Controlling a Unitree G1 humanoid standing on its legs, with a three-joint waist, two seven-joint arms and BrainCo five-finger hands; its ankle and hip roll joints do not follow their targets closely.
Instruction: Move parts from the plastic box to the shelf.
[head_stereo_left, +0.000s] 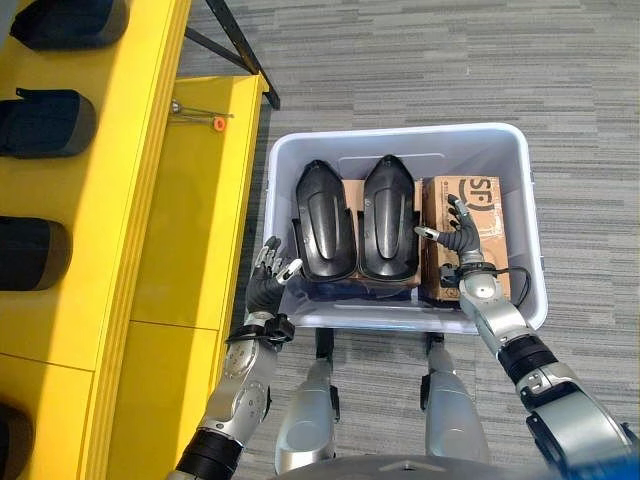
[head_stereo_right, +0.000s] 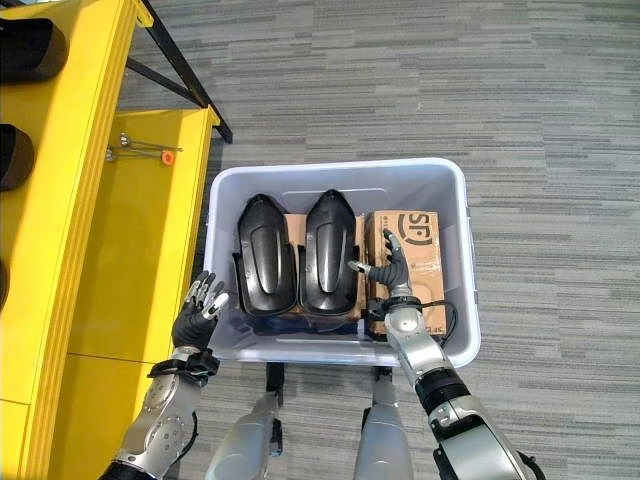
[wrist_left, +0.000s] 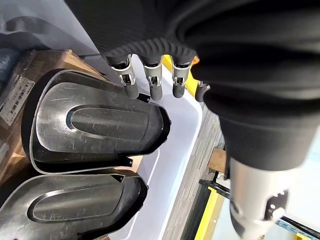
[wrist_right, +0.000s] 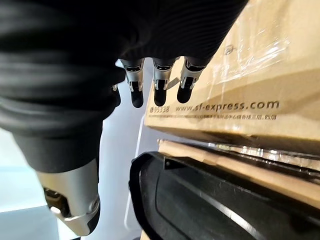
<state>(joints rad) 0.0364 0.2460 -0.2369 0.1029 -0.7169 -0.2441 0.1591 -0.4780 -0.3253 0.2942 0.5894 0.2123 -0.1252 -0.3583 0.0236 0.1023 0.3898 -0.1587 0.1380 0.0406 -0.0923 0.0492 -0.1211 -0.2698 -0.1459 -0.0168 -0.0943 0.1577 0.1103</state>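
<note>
A pale plastic box (head_stereo_left: 400, 133) stands on the floor before me. Two black shell-shaped parts lie side by side in it, one on the left (head_stereo_left: 325, 220) and one on the right (head_stereo_left: 389, 218). A brown cardboard box (head_stereo_left: 475, 205) fills the box's right end. My left hand (head_stereo_left: 266, 285) hovers open at the near left corner of the plastic box, its fingers (wrist_left: 131, 87) over the left rim, beside the left part (wrist_left: 95, 125). My right hand (head_stereo_left: 462, 240) is open over the cardboard box (wrist_right: 240, 75), thumb pointing at the right part, holding nothing.
The yellow shelf (head_stereo_left: 120, 180) runs along the left, with black parts (head_stereo_left: 45, 122) lined up on its upper level. A thin metal tool with an orange tip (head_stereo_left: 205, 115) lies on the lower yellow ledge. A black frame bar (head_stereo_left: 240, 50) slants behind the shelf. Grey carpet surrounds the box.
</note>
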